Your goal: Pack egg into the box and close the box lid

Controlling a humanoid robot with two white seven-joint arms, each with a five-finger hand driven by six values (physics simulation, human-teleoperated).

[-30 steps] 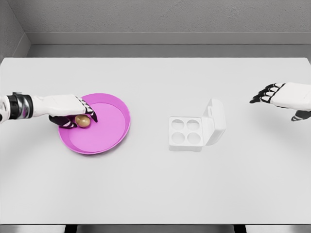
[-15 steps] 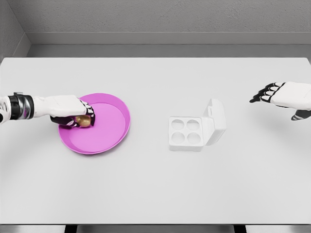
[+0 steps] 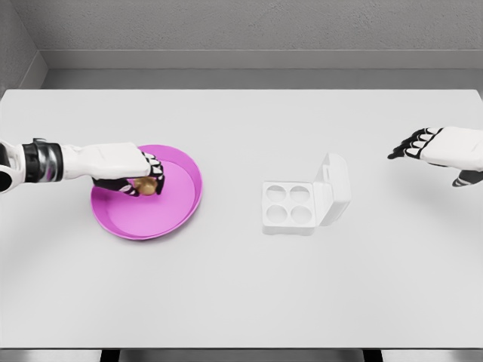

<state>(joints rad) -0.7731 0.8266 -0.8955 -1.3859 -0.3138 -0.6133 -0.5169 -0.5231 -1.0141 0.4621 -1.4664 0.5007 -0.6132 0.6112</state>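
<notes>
A bare simulated test space, not a home: a plain white counter stands against a grey textured wall, with flat, rendered surfaces throughout.

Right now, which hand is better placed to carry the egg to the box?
The left hand: its fingers already curl around the egg over the pink plate. The right hand hovers open, far right of the box.

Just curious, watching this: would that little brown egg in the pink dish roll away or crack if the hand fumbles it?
Probably it would roll: the egg is rounded and smooth. The pink dish's raised rim would likely contain it. The left hand curls around it; too hard a squeeze might crack it.
</notes>
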